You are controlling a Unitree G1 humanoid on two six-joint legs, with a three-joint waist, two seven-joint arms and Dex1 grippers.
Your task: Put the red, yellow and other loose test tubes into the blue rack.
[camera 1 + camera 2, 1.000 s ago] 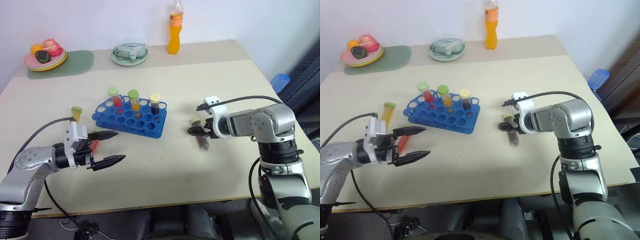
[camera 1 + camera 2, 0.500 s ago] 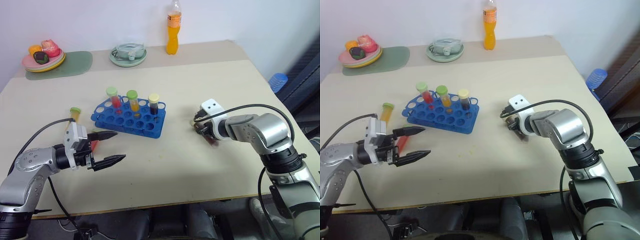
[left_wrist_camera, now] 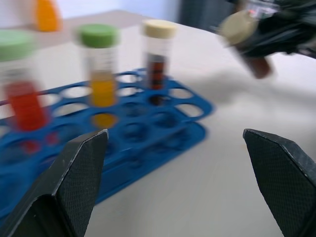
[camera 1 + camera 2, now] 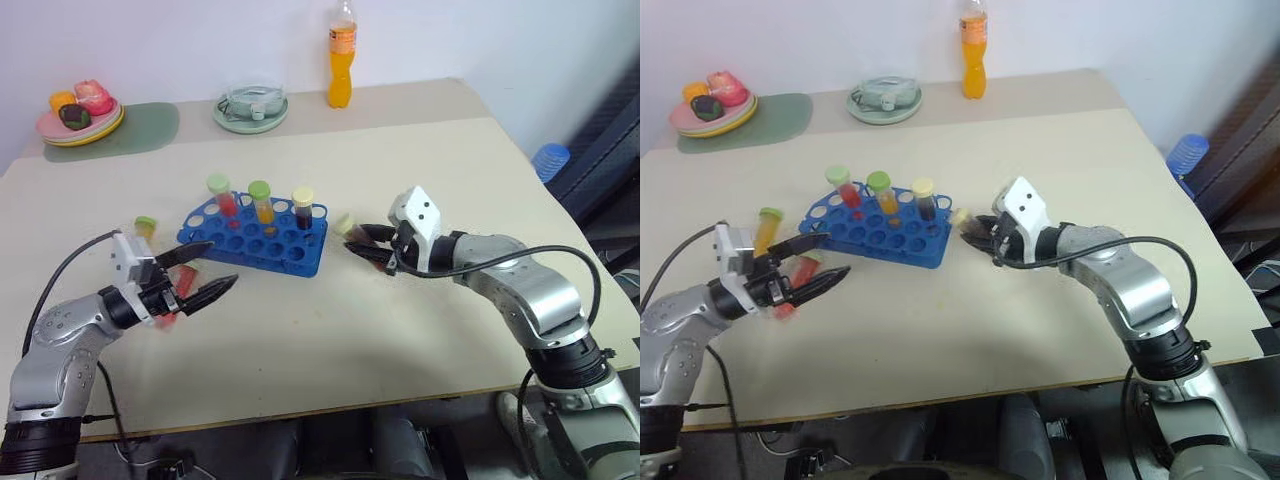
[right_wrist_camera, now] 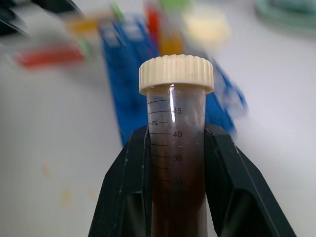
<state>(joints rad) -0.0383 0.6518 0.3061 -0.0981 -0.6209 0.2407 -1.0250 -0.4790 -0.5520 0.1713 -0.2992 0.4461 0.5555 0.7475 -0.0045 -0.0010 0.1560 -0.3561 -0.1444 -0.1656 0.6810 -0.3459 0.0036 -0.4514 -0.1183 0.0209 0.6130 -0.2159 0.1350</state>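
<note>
While you look through the head views, you see a pale beige tabletop [image 4: 330,330] set against a white wall [image 4: 180,40]. A blue plastic test-tube rack [image 4: 255,240] stands left of centre with three capped tubes upright in its far row. At the table's back edge you find a plate of toy food [image 4: 80,108] on a green mat [image 4: 130,128], a pale green dish [image 4: 250,108] and an orange drink bottle [image 4: 341,60]. Your right gripper [image 4: 372,247] is pinched on a cream-capped tube of dark brown liquid [image 4: 352,236], held above the table just beside the rack's right end. Your left gripper [image 4: 205,270] is spread wide near the rack's left corner. A green-capped yellow tube [image 4: 764,228] and a red tube [image 4: 792,286] lie loose on the table beside it.

From the left wrist view, you see the spread fingers [image 3: 74,182] framing the rack.

From the right wrist view, you see both fingers [image 5: 131,187] pressed against the brown tube's sides.
</note>
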